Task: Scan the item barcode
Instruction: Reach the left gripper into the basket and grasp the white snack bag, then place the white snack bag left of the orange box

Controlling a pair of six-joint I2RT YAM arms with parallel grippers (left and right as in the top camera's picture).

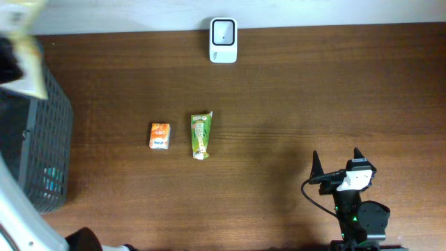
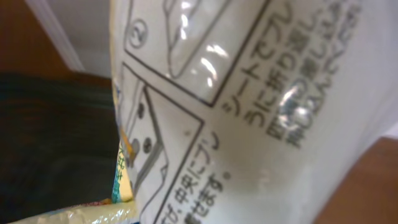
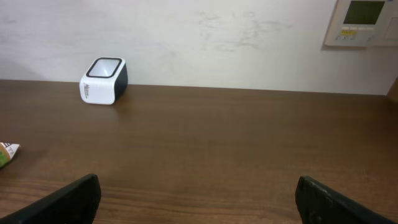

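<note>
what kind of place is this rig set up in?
Likely a mock shop checkout in a lab: desktop barcode scanner, mesh basket, and packaged goods: orange carton, green pouch, printed packet.

Table (image 1: 293, 90): dark brown wood grain.
Far edge: white barcode scanner (image 1: 223, 40), near the wall.
Middle: small orange carton (image 1: 159, 136) lying just beside a green pouch (image 1: 201, 135), not touching.
Left end: dark mesh basket (image 1: 42, 139).

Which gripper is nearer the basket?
Left. The left gripper holds a packet above the basket's far end; the right gripper is open, far across the table.
</note>
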